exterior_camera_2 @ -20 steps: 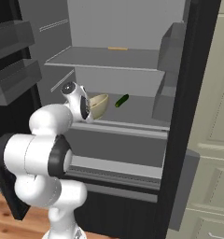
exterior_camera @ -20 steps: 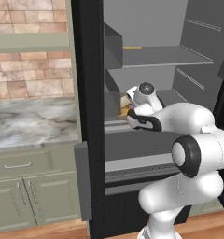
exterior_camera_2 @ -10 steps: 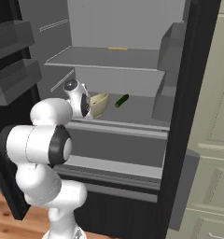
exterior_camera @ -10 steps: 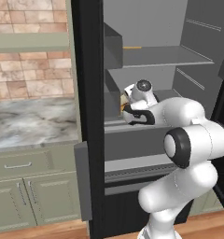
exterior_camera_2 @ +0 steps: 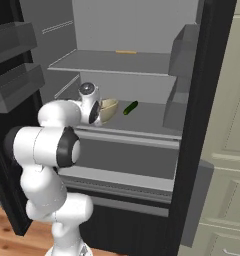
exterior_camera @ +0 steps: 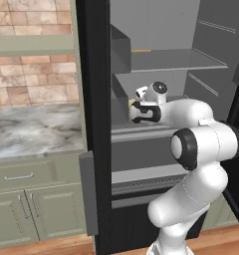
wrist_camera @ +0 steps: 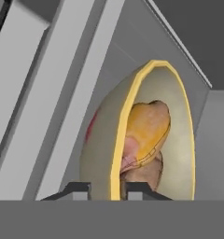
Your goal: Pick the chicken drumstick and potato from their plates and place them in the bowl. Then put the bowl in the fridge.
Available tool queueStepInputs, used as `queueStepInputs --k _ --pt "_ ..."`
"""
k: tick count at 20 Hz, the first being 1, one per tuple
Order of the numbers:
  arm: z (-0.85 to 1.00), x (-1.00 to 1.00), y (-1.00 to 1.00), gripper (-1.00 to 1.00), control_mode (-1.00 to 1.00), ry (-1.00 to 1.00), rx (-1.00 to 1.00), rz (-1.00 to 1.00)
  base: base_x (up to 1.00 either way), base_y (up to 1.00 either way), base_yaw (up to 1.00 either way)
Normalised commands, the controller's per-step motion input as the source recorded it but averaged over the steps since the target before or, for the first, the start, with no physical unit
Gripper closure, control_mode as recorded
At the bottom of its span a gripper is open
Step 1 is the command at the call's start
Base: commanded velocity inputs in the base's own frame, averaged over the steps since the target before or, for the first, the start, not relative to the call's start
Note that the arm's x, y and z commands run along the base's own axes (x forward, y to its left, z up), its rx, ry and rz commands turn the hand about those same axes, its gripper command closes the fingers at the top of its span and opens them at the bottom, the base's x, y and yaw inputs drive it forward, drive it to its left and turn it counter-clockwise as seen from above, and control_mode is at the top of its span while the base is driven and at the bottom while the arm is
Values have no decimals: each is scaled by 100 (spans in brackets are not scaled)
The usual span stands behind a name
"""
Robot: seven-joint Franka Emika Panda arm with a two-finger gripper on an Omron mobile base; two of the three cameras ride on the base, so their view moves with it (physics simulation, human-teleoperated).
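— Two dark fingertips (wrist_camera: 79, 189) sit either side of the bowl (wrist_camera: 179, 140) rim, is that right?
— Yes. The claw (wrist_camera: 107, 189) is clamped on the yellow rim of the tan bowl, one tip outside the wall, one inside.
— What lies beyond the tips, inside the bowl?
— The chicken drumstick (wrist_camera: 146, 128), orange-brown, resting against the inner wall, with a browner lump, likely the potato (wrist_camera: 149, 172), just below it, nearer the tips.
— And around the claw?
— From the right base camera the claw (exterior_camera_2: 99, 111) reaches onto the middle grey shelf (exterior_camera_2: 147, 117) of the black fridge (exterior_camera_2: 192, 150), with the bowl (exterior_camera_2: 109, 109) directly ahead of it on that shelf. A small green vegetable (exterior_camera_2: 130, 107) lies just past the bowl, apart from it.
— Further out?
— Above the claw, a small orange item (exterior_camera_2: 125, 52) rests at the back of the upper shelf.
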Motion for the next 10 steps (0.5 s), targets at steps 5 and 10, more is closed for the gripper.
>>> queueStepInputs --k 5,10 --pt "-32 31 6 100 -100 0 3 0 0 0 0" --pt "-40 36 12 100 -100 0 4 0 0 0 0"
